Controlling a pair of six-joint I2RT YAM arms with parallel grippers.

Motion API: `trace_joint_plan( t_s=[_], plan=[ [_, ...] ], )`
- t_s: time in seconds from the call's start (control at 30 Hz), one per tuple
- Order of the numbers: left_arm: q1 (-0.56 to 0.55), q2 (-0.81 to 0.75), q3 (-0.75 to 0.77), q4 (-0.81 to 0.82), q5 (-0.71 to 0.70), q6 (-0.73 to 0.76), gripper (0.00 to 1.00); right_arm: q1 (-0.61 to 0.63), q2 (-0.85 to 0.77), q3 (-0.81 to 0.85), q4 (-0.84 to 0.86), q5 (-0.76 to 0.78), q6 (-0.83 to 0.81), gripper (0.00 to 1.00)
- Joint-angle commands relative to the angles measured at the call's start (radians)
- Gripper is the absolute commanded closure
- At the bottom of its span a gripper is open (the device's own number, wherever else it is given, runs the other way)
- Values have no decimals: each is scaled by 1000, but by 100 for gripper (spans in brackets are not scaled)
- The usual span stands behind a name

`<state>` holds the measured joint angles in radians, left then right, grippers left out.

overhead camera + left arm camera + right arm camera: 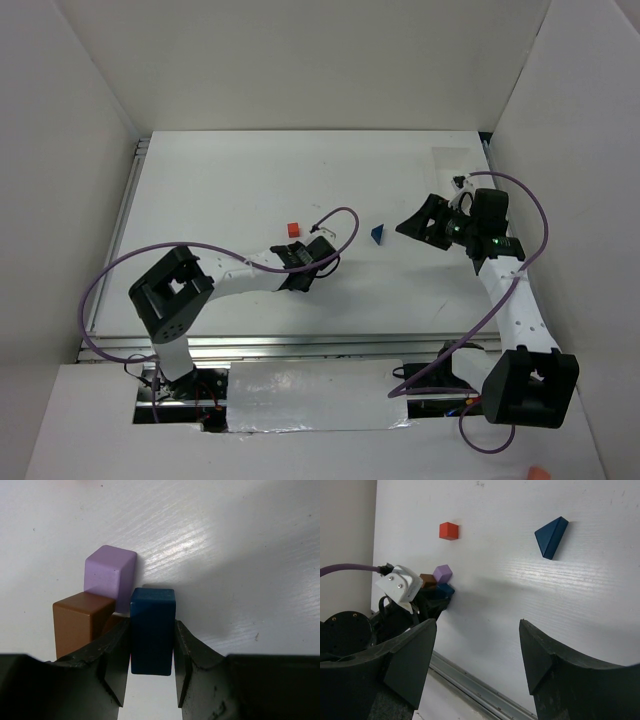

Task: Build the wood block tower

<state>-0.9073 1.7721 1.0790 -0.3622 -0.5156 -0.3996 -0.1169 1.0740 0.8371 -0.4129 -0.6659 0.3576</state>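
Five painted wooden pieces on the white surface (250,180). Left fingers (117,660) are clenched on a dark blue rectangular wooden block (152,627), one pad on each long side, and the block stands upright. Cannot tell whether its base touches the surface.

Brown-orange wooden block (80,622) sits just left of it, partly hidden behind one finger. Pale purple wooden cube (110,575) lies just beyond, close against both. This cluster of three is about mid-surface, at the tip of the left arm.

Small red wooden cube (293,229) lies apart, just far-left of the cluster. Dark blue wooden triangular prism (377,234) lies alone to the right, between the two arms.

Right fingers (407,660) are released and spread wide, near the prism on its right side, well apart from the cluster.
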Motion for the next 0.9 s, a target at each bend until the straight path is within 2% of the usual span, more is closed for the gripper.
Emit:
trace_joint_plan(
  t_s=[0.0,0.87],
  plan=[
    [4,0,-1,14,-35,-18,80,-3,-2,5,-9,-4,-17,25],
    [5,-10,4,-6,-47,-21,75,17,20,8,-21,-15,-39,25]
  ],
)
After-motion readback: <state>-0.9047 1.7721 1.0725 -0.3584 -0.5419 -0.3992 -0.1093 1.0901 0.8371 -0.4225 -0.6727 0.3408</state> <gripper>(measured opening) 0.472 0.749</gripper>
